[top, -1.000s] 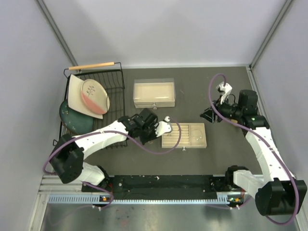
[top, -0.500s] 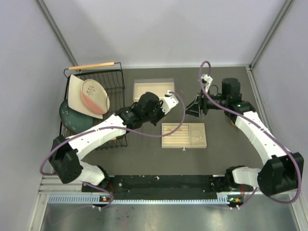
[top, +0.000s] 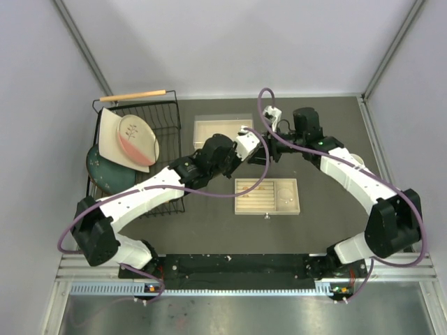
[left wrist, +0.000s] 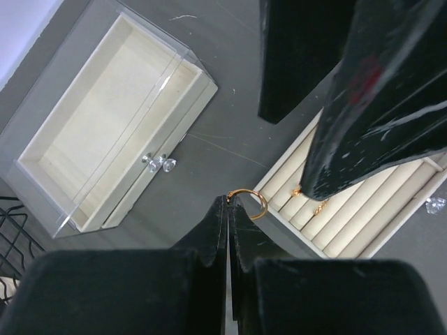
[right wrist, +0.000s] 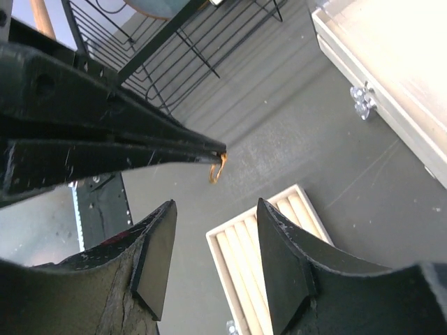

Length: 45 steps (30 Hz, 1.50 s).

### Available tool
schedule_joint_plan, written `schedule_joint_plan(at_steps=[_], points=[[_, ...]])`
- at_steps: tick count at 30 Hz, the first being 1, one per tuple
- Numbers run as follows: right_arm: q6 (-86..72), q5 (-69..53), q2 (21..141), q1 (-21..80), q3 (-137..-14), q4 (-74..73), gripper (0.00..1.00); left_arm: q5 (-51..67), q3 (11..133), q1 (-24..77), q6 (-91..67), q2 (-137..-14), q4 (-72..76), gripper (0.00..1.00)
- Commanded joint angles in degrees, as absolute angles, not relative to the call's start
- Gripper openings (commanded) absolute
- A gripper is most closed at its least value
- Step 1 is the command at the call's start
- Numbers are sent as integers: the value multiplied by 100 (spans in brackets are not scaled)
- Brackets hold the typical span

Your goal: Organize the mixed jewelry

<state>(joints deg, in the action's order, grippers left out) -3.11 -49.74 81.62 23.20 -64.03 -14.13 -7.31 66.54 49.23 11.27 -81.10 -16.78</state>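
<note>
My left gripper [left wrist: 229, 199] is shut on a small gold ring [left wrist: 248, 203], pinched at the very fingertips and held above the table near the corner of the beige slotted tray [left wrist: 363, 216]. Two more gold rings [left wrist: 297, 190] sit in the tray's slots. My right gripper [right wrist: 216, 206] is open, its jaws spread just below the same ring [right wrist: 218, 168] without touching it. In the top view the two grippers meet [top: 260, 145] behind the tray [top: 267, 208]. The silver bracelet hoop lies in the tray's right-hand compartment.
A beige box with a clear lid [top: 222, 130] stands just behind the grippers, also in the left wrist view [left wrist: 112, 118]. A black wire dish rack [top: 140, 108] with plates [top: 129, 139] stands at the left, with a wooden stick [top: 136, 95] behind it.
My left gripper has risen from the tray's left edge and moved back and right. My right arm has swung left to meet it, so both grippers are now close together.
</note>
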Motion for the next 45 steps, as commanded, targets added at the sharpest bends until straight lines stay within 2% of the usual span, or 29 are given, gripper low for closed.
schedule_joint_plan(at_steps=[1, 26, 41, 44, 45], points=[[-308, -4808, 8402, 2548, -6846, -1090, 50, -1002, 6890, 4975, 958, -7866, -1345, 0], [-308, -4561, 8842, 2900, -7128, -1090, 39, -1204, 6855, 5036, 923, -7840, -1301, 0], [-281, -4614, 8956, 2971, -7119, -1116, 23, -1213, 6794, 5036, 914, -7849, -1248, 0], [-272, -4623, 8956, 2979, -7119, -1116, 18, -1213, 6785, 5036, 905, -7858, -1248, 0], [-264, -4632, 8956, 2988, -7119, -1116, 13, -1204, 6785, 5036, 905, -7857, -1248, 0]])
